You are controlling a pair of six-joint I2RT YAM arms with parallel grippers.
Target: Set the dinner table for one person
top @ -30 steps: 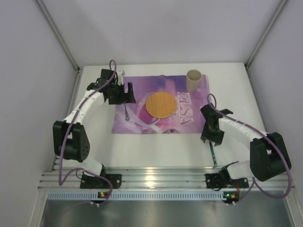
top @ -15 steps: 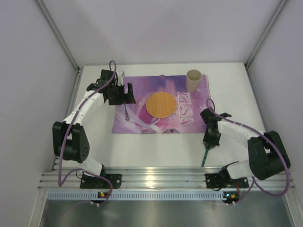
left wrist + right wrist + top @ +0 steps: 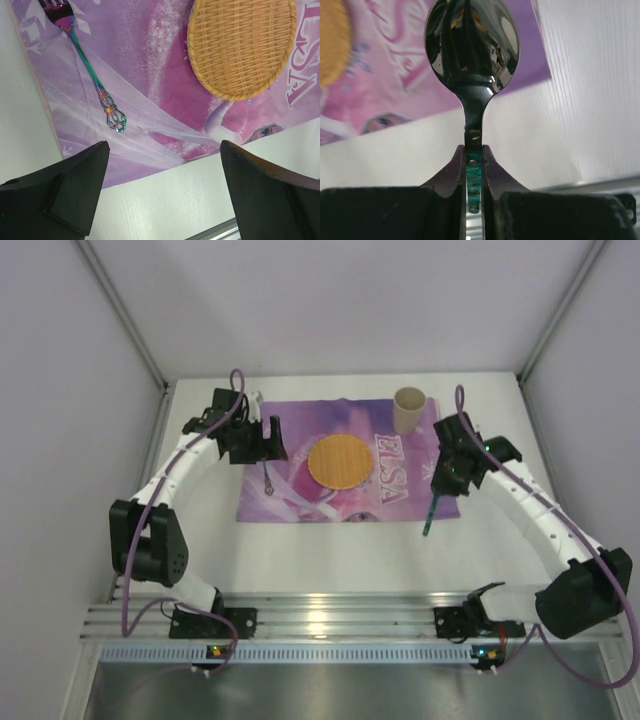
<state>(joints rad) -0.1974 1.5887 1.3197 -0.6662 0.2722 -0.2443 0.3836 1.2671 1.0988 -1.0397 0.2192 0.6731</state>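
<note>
The dinner table (image 3: 330,550), the white surface below both grippers, already has mat (image 3: 300,502), plate (image 3: 339,462), cup (image 3: 408,410) and fork (image 3: 268,480). Right gripper (image 3: 473,155) pinches the spoon (image 3: 470,40), not yet laid down. Left gripper (image 3: 162,150) hangs wide beside the fork.

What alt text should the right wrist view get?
The right gripper is shut on the handle of a dark, shiny spoon, whose bowl points towards the camera. Behind it lie a corner of the purple placemat, the white dinner table and, at far left, a blurred edge of the woven plate.
</note>
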